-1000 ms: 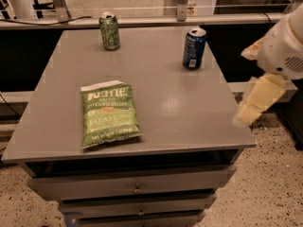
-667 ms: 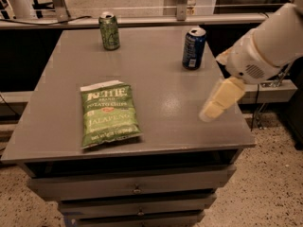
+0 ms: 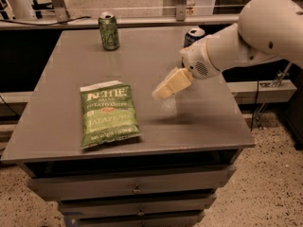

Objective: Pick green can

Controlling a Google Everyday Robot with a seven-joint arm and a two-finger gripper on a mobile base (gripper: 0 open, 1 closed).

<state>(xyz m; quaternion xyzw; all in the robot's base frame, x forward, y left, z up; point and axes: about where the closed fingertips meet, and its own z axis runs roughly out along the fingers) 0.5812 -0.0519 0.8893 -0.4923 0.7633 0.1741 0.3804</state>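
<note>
Grey table (image 3: 57, 126). Left front: green jalapeno chip bag (image 3: 110, 115), lying flat. Left rear: green can (image 3: 109, 30), upright, well apart from the gripper. Centre: gripper (image 3: 166, 85), above the tabletop; open. Right rear: dark blue can (image 3: 193, 33), partly hidden behind white arm (image 3: 255, 32).

One camera only, set high off near edge of flat grey tabletop (image 3: 199, 122), looking down and across toward far edge. Middle distance: whole top fits frame. Cream two-finger gripper (image 3: 162, 90) hangs near frame centre over tabletop; grey drawer fronts (image 3: 137, 188) below it, speckled floor (image 3: 272, 183) lower right of it in frame.
</note>
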